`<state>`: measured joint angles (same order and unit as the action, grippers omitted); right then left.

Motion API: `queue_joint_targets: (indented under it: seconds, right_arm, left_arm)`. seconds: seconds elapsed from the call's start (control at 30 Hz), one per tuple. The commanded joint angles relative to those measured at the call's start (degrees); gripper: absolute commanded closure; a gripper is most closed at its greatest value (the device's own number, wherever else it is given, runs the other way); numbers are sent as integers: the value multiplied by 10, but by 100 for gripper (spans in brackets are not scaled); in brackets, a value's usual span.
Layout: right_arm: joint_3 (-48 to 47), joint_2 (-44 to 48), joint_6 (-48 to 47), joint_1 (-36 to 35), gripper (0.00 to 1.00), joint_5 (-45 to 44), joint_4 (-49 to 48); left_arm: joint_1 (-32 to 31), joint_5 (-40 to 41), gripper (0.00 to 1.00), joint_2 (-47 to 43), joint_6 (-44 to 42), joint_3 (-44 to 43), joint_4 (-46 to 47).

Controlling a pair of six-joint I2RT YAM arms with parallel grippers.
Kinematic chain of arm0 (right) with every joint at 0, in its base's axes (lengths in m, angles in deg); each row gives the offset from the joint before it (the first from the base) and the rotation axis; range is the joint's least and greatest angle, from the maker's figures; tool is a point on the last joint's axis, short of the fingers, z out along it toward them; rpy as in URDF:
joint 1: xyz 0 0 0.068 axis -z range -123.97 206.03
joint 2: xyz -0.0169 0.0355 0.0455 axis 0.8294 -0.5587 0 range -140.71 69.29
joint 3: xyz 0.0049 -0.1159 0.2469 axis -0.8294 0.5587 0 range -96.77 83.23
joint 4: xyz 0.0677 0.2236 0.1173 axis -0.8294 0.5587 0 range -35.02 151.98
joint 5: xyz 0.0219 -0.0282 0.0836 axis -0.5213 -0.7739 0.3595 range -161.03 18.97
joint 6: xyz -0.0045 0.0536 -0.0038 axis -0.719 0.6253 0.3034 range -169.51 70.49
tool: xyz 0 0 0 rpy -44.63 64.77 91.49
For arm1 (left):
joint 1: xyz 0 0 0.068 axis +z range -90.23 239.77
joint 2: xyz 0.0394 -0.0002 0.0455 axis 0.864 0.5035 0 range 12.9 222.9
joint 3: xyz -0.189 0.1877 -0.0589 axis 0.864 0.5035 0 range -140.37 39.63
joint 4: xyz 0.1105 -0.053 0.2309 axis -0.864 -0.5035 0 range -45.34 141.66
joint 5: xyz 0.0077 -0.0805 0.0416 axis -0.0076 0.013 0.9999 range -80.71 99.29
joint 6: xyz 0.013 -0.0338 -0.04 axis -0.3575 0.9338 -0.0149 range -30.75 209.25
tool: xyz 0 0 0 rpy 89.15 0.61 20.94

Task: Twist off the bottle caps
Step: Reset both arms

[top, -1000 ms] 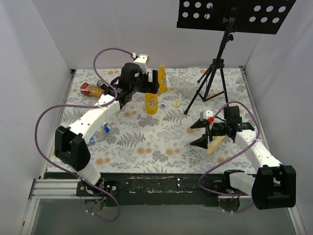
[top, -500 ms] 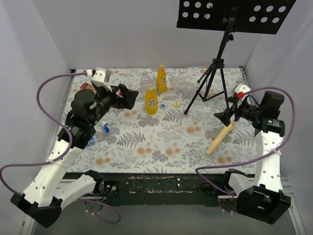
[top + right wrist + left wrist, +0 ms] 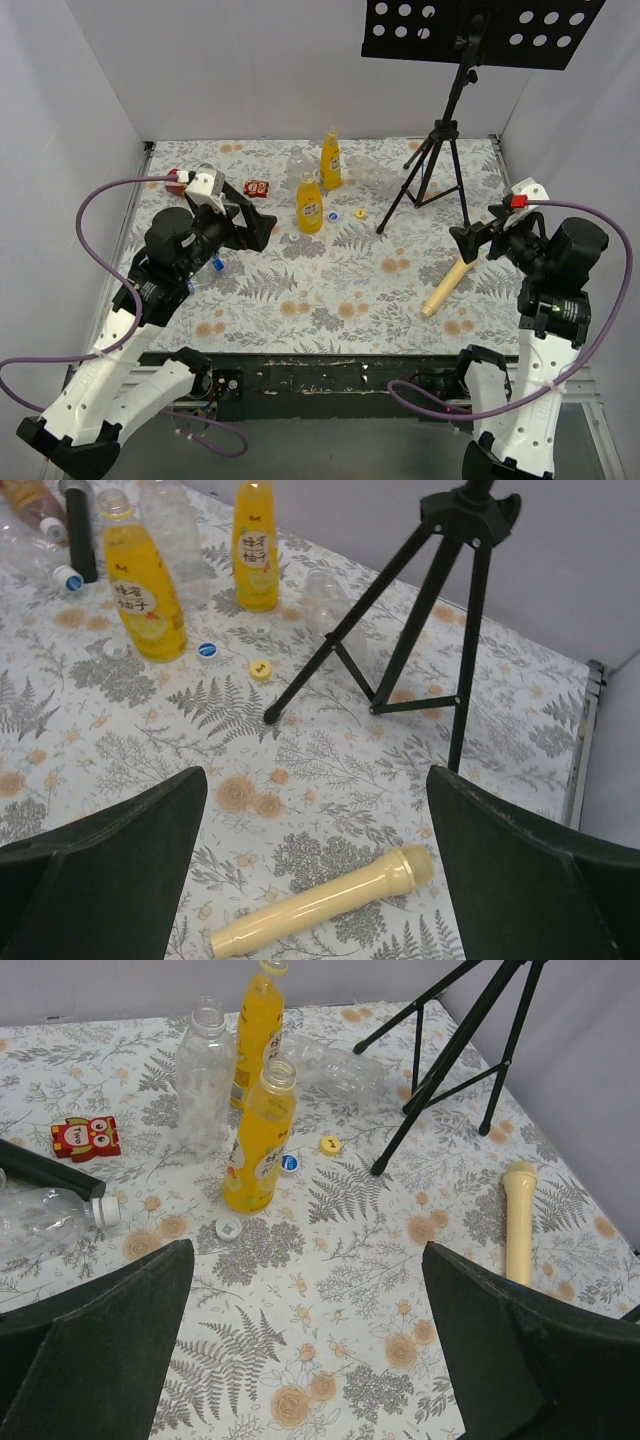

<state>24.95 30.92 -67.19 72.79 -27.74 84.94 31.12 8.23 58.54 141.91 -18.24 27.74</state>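
You are looking down at a table (image 3: 330,290) covered in a matte floral-print cloth, with a black metal tripod stand (image 3: 440,150) rising at the upper right of the top view and both arms pulled back high at the lower left and lower right. Your left gripper (image 3: 310,1340) and right gripper (image 3: 315,865) are both hanging with fingers spread wide apart and nothing between them. The bottles are sitting in the upper middle of the top view: two upright orange-yellow bottles (image 3: 258,1140) of smooth, glossy plastic, the nearer one already showing an open neck, an upright clear ribbed bottle (image 3: 204,1070) also uncapped, a clear one lying on its side behind them (image 3: 325,1060), and another clear one lying at the left edge of the left wrist view with its white cap on (image 3: 50,1218). Loose bottle caps (image 3: 330,1144), small flat discs in yellow, blue and white, are lying just beside the nearer orange bottle. The likely trouble is these light, slick, tall bottles tipping or spinning if you are twisting without the other arm bracing, and the tripod legs snagging your right arm. A tan cone-shaped stick (image 3: 320,900) is lying near the right gripper and a small red owl toy (image 3: 85,1137) sits left of the bottles.
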Motion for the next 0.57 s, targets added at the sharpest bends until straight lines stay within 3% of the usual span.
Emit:
queue_joint_targets:
  seconds: [0.0, 0.2, 0.53]
  right_arm:
    - [5, 34, 107, 0, 2, -109, -43]
    - [-34, 30, 121, 6, 2, -174, 1]
    - [-44, 17, 134, 28, 2, -138, 8]
  left_arm:
    - [2, -5, 2, -18, 5, -9, -28]
    - [3, -9, 2, -34, 13, 9, -38]
    - [3, 2, 2, -58, 11, 14, -61]
